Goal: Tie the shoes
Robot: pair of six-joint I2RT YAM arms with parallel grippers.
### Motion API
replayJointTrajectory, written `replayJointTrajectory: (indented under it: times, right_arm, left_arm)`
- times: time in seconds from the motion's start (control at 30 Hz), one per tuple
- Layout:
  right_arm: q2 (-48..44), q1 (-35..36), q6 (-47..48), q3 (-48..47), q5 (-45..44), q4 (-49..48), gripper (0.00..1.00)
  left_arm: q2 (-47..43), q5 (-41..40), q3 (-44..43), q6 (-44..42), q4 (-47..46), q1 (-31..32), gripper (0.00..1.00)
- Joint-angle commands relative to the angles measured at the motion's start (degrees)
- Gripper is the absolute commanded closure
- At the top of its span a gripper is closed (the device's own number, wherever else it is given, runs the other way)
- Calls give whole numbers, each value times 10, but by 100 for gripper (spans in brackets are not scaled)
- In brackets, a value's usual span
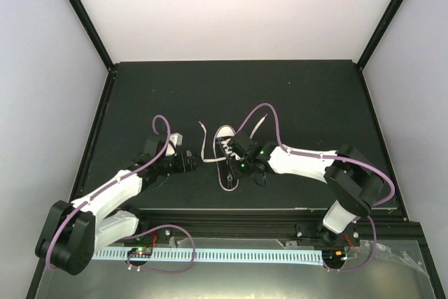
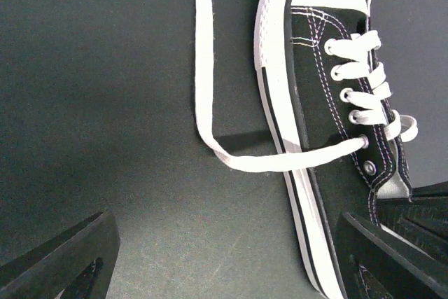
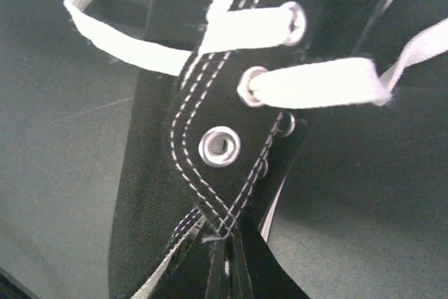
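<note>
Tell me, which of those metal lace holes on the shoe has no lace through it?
The last eyelet of the visible row, nearest the sneaker's ankle opening, is bare; the eyelets toward the toe each carry white lace.

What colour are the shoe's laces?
The laces are white; the left wrist view shows them best.

Black canvas sneaker (image 1: pixel 225 146) upright, toe pointing away, white laces (image 2: pixel 204 33) untied.
</note>
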State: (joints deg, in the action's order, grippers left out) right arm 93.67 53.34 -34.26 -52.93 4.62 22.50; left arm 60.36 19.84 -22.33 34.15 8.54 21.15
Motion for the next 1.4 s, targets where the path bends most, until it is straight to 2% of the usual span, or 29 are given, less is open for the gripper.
replayJointTrajectory:
  times: [0.0, 0.5, 0.53, 0.57, 0.6, 0.63, 0.7, 0.73, 0.8, 1.07, 1.17, 1.37]
  right_arm:
    - [-12, 23, -29, -5, 23, 18, 98]
    - [-98, 81, -145, 51, 0, 87, 98]
    - [-106, 82, -145, 49, -5, 97, 95]
    - [-115, 81, -144, 45, -15, 110, 83]
    - [-126, 82, -142, 37, -26, 126, 63]
    - [-138, 82, -137, 27, -40, 142, 50]
    - [-159, 82, -119, 2, -68, 172, 32]
    - [-169, 82, -108, -11, -84, 180, 26]
    - [-168, 80, -69, -39, -112, 180, 21]
    - [23, 31, 55, -229, -104, 168, 25]
    - [103, 12, 83, -305, -68, 142, 30]
    - [256, -9, 119, -439, -67, 151, 39]
  left_arm:
    - [-12, 11, 1, 5, -9, 4, 14]
    - [-67, 2, 32, -2, 13, 4, 12]
    - [-72, -5, 30, -5, 20, 4, 11]
    - [-77, -10, 27, -7, 27, 3, 11]
    - [-82, -21, 22, -9, 40, 3, 10]
    - [-87, -30, 15, -14, 50, 2, 9]
    - [-100, -53, 0, -22, 70, 1, 6]
    - [-106, -62, -8, -27, 75, 0, 5]
    - [-116, -71, -22, -34, 80, -4, 3]
    - [-133, -92, -52, -40, 115, -9, 2]
    - [-152, -98, -47, -28, 123, -10, 2]
    - [-179, -94, -34, -10, 126, -10, 2]
